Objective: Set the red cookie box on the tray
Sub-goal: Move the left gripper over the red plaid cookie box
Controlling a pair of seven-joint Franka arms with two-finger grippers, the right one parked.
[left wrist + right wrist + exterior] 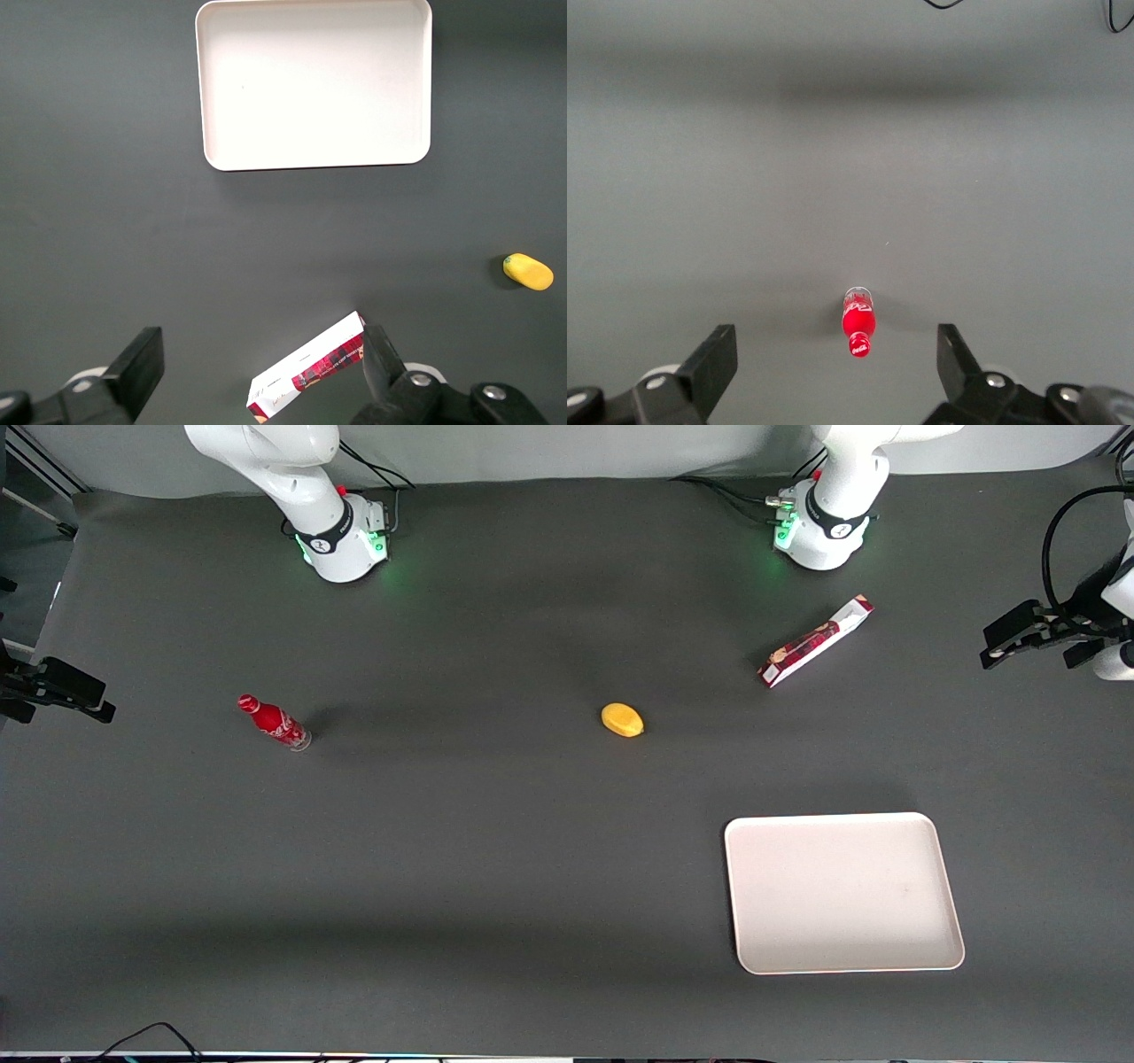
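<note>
Lying flat on the table, tartan-red cookie box (817,641) with white end, beneath wide-spread hand (257,365).

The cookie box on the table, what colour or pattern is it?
The red cookie box is dark-red tartan with a white end panel, clearest in the left wrist view, beneath the open gripper.

Robot lab: two bench-mounted arms on a dark-grey matted table (496,850), trailing cables.
</note>
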